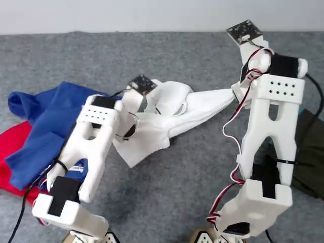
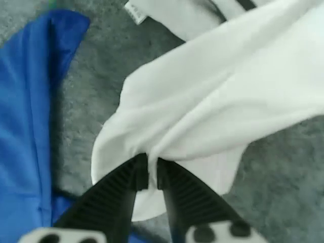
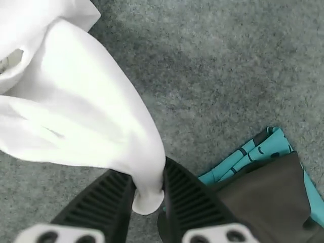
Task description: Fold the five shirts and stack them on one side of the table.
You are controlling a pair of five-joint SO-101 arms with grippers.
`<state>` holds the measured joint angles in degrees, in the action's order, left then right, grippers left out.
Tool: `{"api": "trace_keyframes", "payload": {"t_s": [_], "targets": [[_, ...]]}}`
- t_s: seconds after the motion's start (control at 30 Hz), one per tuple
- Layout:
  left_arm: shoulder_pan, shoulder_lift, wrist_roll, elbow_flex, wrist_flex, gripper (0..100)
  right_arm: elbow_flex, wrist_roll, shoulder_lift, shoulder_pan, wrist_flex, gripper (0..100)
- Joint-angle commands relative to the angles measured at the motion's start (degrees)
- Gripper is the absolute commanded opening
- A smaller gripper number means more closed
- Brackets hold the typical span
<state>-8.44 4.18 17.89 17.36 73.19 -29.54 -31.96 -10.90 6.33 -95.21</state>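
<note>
So I've got the crumpled white cotton shirt (image 1: 167, 119) strung between both my grippers, about mid-table and a bit toward the far edge. My left gripper (image 2: 152, 169) is clamped nearly closed on a bunched fold near one edge of it. The black ribbed fingers (image 2: 114, 190) have just a sliver of fabric squeezed between them. My right gripper (image 3: 149, 190) is pinched tight on the other end, where the cloth tapers into a rolled, rounded tip that pokes out past the fingertips.

The fabric looks soft and thin, smooth where it's pulled taut and wrinkly where it sags. The neck opening faces up in the high view, with a small tag (image 2: 134, 11) showing by the collar.

A blue shirt (image 1: 50, 126) lies rumpled on my left, just beside the white one, draped over a red shirt (image 1: 10, 152). On my right there's a dark brownish shirt (image 3: 263, 197) lying on top of a teal patterned cloth (image 3: 253, 152). Underneath it all is the grey fuzzy table cover (image 1: 177, 192), kind of felt-like.
</note>
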Motion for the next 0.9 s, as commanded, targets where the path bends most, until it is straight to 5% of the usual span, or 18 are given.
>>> {"api": "trace_keyframes", "payload": {"t_s": [0.0, 0.53, 0.87], "targets": [[-1.1, -3.0, -0.2, -5.2, 5.7, 5, -0.3, -0.2, 0.3, 0.7, 0.5, 1.0], [-10.3, -3.3, -0.4, -16.9, 25.8, 9, -0.3, -0.2, -5.3, 0.7, 1.1, 1.0], [-13.7, -8.7, 0.1, -6.4, 22.8, 11, -0.3, -0.2, -5.3, 0.7, 0.9, 1.0]]}}
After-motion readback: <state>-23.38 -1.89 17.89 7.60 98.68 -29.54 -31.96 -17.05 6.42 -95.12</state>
